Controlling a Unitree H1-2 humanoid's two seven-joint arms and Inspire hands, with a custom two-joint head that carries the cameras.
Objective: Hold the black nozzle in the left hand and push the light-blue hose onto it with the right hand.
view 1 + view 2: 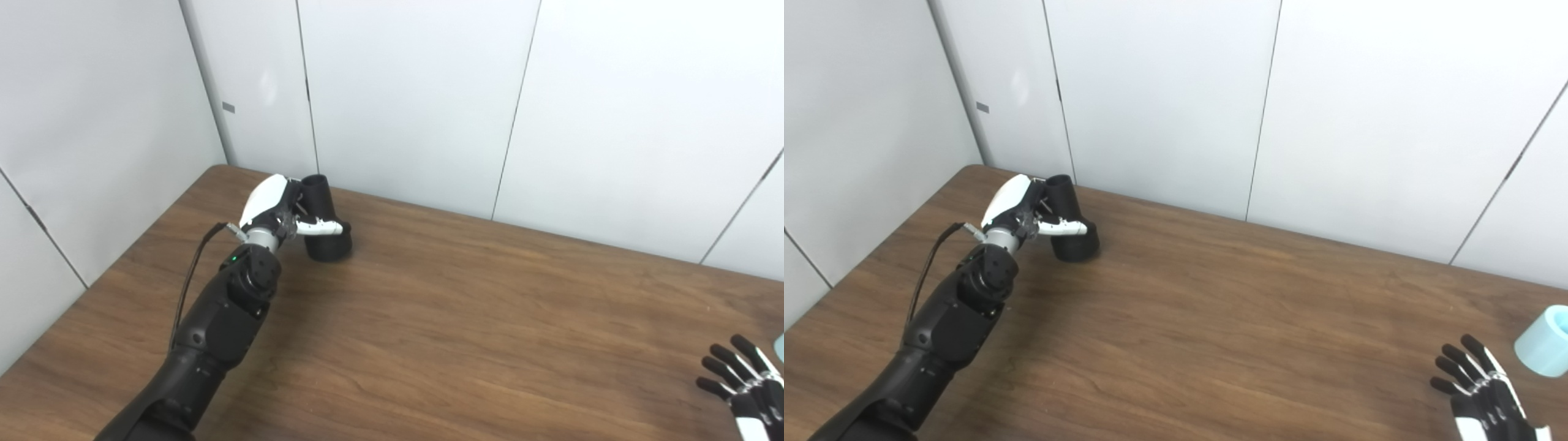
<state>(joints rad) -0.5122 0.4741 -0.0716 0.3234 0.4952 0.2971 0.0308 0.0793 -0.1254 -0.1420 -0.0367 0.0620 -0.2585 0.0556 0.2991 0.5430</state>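
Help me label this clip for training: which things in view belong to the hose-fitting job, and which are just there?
Part of the job:
- black nozzle, at the table's far left, left hand wrapped around it
- light-blue hose, lying at the right edge
- right hand, open, empty, near the hose

Just there:
- wooden table
- white wall panels
- nothing else lies on the table

One black nozzle (1069,219) sits in the grip of the left hand (1020,205). One light-blue hose (1545,340) piece lies just beyond the spread-fingered right hand (1482,392). Two hands, one table (1225,318).
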